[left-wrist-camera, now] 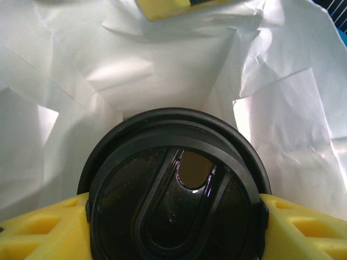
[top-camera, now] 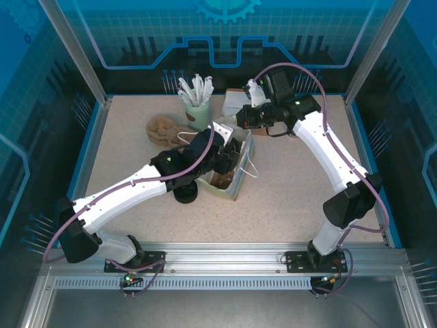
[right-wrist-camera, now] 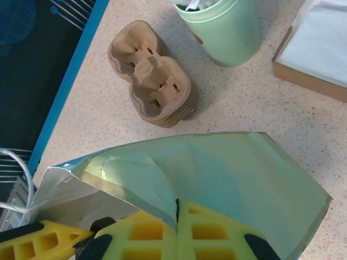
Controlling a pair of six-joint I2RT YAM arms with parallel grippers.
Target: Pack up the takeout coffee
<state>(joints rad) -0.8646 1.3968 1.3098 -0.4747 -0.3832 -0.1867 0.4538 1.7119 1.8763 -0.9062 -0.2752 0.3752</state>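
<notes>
The takeout coffee (left-wrist-camera: 173,206) shows its round black lid from above, with my left gripper (left-wrist-camera: 173,219) shut on it, yellow fingers (left-wrist-camera: 43,233) pressing both sides of the lid. White crumpled paper surrounds the cup: it sits inside the paper bag (left-wrist-camera: 162,76). From above, the left gripper (top-camera: 225,160) reaches into the mouth of the pale green bag (top-camera: 235,183) at mid-table. My right gripper (right-wrist-camera: 177,219) is shut on the bag's upper wall (right-wrist-camera: 233,173); in the top view this gripper (top-camera: 244,123) is at the bag's far edge.
A stack of brown cardboard cup carriers (right-wrist-camera: 152,81) lies left of the bag. A green cup (right-wrist-camera: 227,30) holding wrapped sticks stands behind it, and a napkin box (right-wrist-camera: 320,49) is at the back. A low black lid stack (top-camera: 184,193) sits under the left arm.
</notes>
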